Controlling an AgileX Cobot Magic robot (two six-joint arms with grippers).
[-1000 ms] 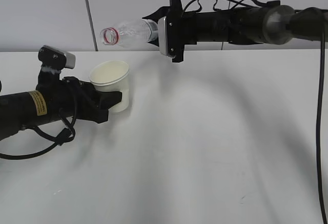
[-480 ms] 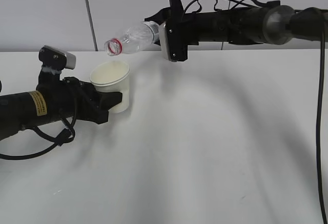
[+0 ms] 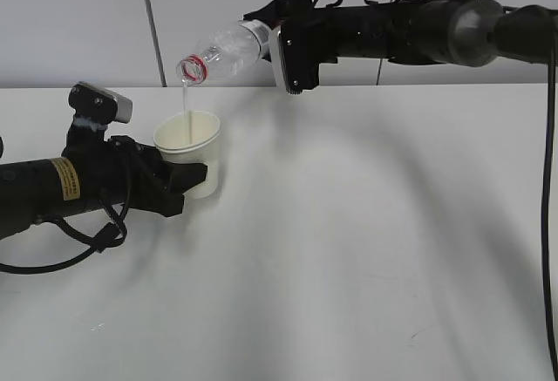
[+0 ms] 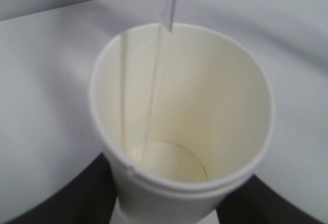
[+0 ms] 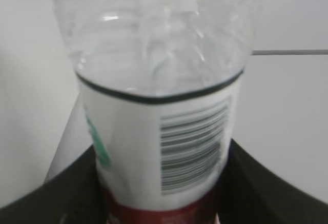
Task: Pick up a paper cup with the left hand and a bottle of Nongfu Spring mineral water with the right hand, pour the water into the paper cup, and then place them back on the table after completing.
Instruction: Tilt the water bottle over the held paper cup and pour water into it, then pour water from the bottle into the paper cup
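Note:
My left gripper [image 3: 193,178], on the arm with the yellow label, is shut on a white paper cup [image 3: 191,153] that stands upright, low over the white table [image 3: 349,241]. My right gripper [image 3: 261,37] is shut on a clear Nongfu Spring bottle [image 3: 222,51], tilted with its red-ringed mouth down-left above the cup. A thin stream of water [image 3: 185,102] falls into the cup. In the left wrist view the cup [image 4: 184,111] fills the frame, the stream [image 4: 169,8] runs down its inner wall, and my gripper [image 4: 169,211] holds its middle. In the right wrist view the bottle [image 5: 159,106] shows its barcode label, gripped [image 5: 161,203] at the bottom.
A grey wall [image 3: 87,15] with vertical seams stands behind the table's far edge. A black cable [image 3: 547,224] hangs down at the right edge of the exterior view.
My right gripper has rotated and tipped the bottle's mouth further down over the cup. Water now streams into the cup. The left arm has barely moved.

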